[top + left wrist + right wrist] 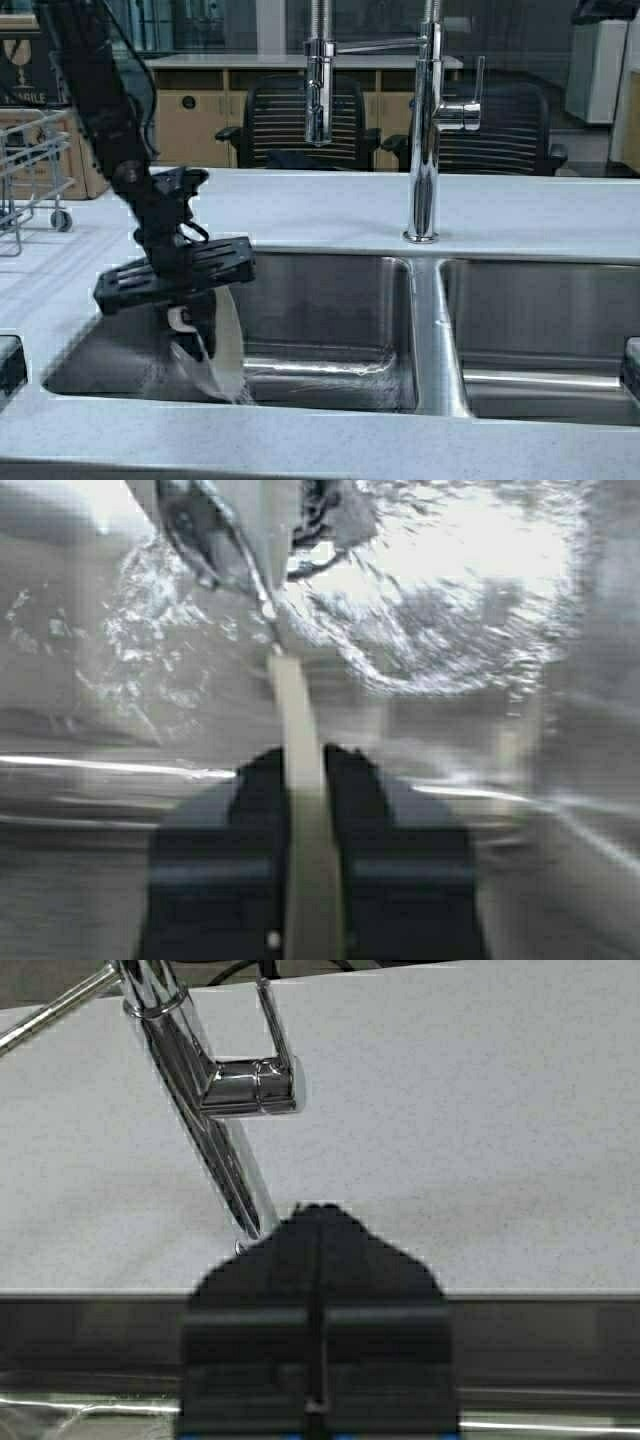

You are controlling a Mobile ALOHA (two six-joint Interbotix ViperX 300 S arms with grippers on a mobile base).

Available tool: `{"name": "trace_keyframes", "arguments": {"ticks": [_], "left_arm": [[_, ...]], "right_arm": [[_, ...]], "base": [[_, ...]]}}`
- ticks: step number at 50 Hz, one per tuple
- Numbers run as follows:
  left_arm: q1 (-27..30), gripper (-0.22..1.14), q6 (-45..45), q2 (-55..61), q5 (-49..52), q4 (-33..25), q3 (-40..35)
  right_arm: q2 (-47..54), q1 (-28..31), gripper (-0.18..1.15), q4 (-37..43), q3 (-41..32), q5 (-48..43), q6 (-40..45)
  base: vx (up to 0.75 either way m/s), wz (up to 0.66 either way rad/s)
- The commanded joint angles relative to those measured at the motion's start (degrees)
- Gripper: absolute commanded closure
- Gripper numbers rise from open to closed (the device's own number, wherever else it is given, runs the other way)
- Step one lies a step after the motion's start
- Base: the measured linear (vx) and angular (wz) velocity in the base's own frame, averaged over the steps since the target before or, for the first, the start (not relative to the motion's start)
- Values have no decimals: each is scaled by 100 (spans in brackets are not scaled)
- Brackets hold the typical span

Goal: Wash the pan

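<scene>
Gripping the pan [225,345] edge-on by its rim, left gripper [190,335] clenched, lower left of the high view inside the left sink basin [330,300], water splashing. Right gripper [317,1260] closed on nothing, facing the faucet [425,130], lower middle of its wrist view.
</scene>
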Motion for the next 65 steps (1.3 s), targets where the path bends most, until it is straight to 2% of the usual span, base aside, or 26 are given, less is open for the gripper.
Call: {"name": "trace_keyframes", "arguments": {"ticks": [1,10,25,40,53,65], "left_arm": [[26,89,932,-668,2821,501,-598],[-53,89,1644,-1406,3226,519,-729],[-668,89,1679,-2065,3560,501,-800],[-738,89,1670,-1459,3199,360,-782],[-791,89,1828,-2145,3076,387,-747],[-606,89,2707,-3085,3604,510,-1020]], "right_arm": [[-70,9,92,18,-105,-62,18],[-149,18,92,26,-105,-62,18],[-167,18,92,26,-105,-62,18],[-158,18,92,26,-79,-62,9],[-158,18,92,26,-88,-62,9],[-158,18,92,26,-79,-62,9]], "base": [[-1,1],[-1,0],[0,0],[-1,0],[-1,0],[0,0]]}}
